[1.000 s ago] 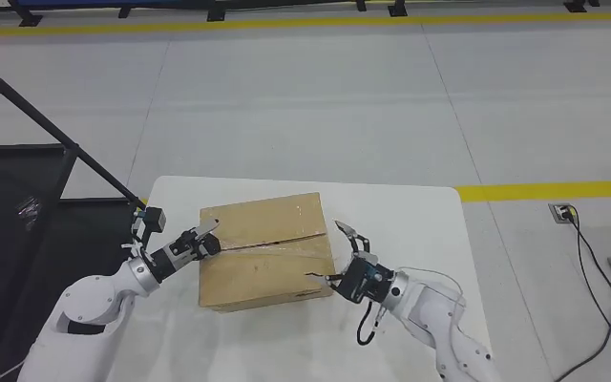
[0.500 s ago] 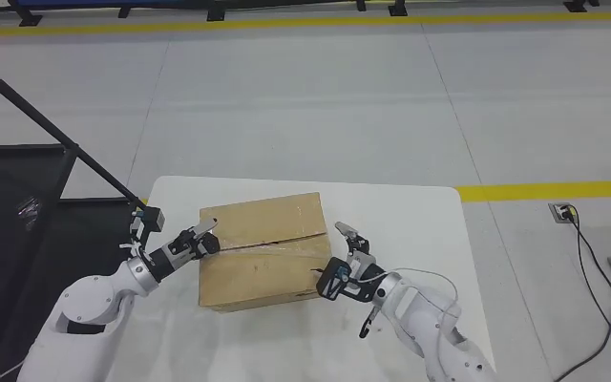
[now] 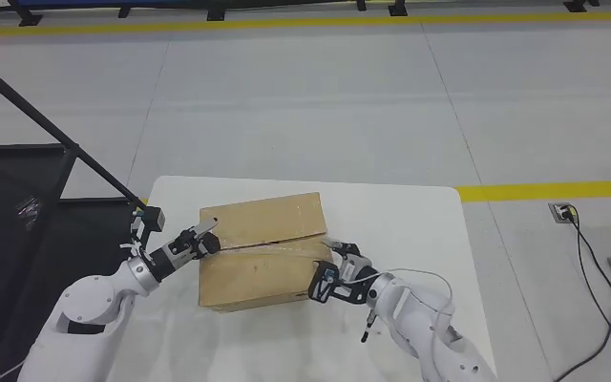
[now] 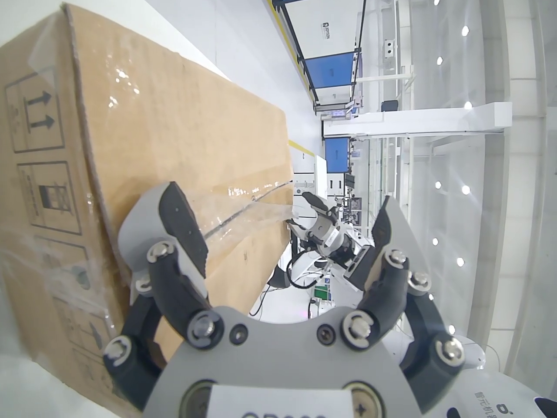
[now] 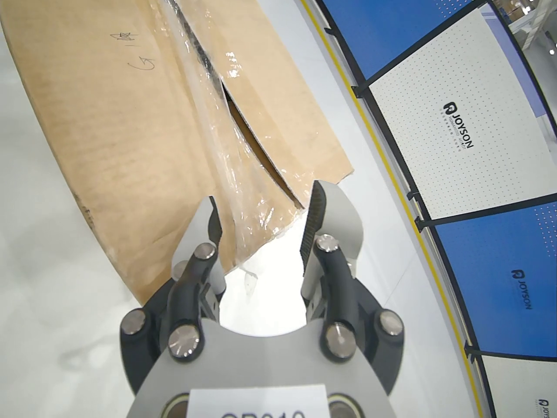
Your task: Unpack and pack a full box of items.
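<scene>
Plainly rectangular cardboard box, glossy tape

Top view: you look down from above the arms on the surface. Wrist views sit close behind the left tool and right tool, facing the box from opposite ends; all three share it.

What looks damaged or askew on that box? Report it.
The cardboard box has its taped top seam split at the end by the right gripper. The flaps stand apart with a dark gap, and the clear tape is crumpled and hangs loose over the edge. Nothing else stands out.
</scene>
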{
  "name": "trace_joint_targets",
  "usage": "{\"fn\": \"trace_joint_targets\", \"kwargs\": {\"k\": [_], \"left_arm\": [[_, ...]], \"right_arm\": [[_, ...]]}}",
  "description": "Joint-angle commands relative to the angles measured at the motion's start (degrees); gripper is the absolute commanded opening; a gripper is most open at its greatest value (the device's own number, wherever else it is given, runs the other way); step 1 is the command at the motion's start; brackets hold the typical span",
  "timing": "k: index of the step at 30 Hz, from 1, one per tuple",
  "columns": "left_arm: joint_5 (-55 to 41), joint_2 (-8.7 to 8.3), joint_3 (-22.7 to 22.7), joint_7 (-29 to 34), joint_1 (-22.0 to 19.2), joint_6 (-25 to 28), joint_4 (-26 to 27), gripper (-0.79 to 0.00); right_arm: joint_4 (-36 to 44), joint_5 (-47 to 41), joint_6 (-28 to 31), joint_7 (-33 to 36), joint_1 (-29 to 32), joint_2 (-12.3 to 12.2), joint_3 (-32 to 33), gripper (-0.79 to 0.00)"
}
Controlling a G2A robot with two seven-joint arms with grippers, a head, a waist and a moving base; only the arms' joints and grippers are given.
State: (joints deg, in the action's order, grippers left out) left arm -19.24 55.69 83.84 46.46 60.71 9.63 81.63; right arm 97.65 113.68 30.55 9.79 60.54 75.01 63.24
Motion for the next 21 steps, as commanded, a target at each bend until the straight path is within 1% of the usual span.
{"fn": "trace_joint_targets", "kwargs": {"k": [1, 2, 4, 10, 14, 21], "left_arm": [[-0.1, 0.01, 0.0, -0.1, 0.0, 0.1, 0.0, 0.0], [-0.2, 0.02, 0.0, -0.1, 0.1, 0.1, 0.1, 0.0], [-0.2, 0.03, 0.0, -0.1, 0.1, 0.1, 0.1, 0.0], [-0.4, 0.04, 0.2, -0.3, 0.3, 0.1, 0.4, 0.0], [-0.5, 0.04, 0.4, -0.6, 0.7, 0.1, 0.9, 0.0], [-0.5, 0.08, 0.4, -0.8, 1.2, 0.1, 1.4, 0.0]], "right_arm": [[-0.2, -0.3, 0.0, 1.1, -0.5, 0.1, -0.2, -0.462], [-0.2, -0.2, -0.1, 1.7, -0.8, 0.1, -0.4, -0.536], [-0.2, -0.3, -0.1, 2.3, -1.2, 0.2, -0.8, -0.785], [0.4, 1.7, -1.7, 5.6, -2.4, 0.5, -1.8, -0.785], [0.5, 3.1, -3.1, 6.6, -3.3, 0.7, -2.5, -0.785], [-1.4, 5.5, -5.4, 9.4, -5.8, 1.3, -4.4, -0.785]]}}
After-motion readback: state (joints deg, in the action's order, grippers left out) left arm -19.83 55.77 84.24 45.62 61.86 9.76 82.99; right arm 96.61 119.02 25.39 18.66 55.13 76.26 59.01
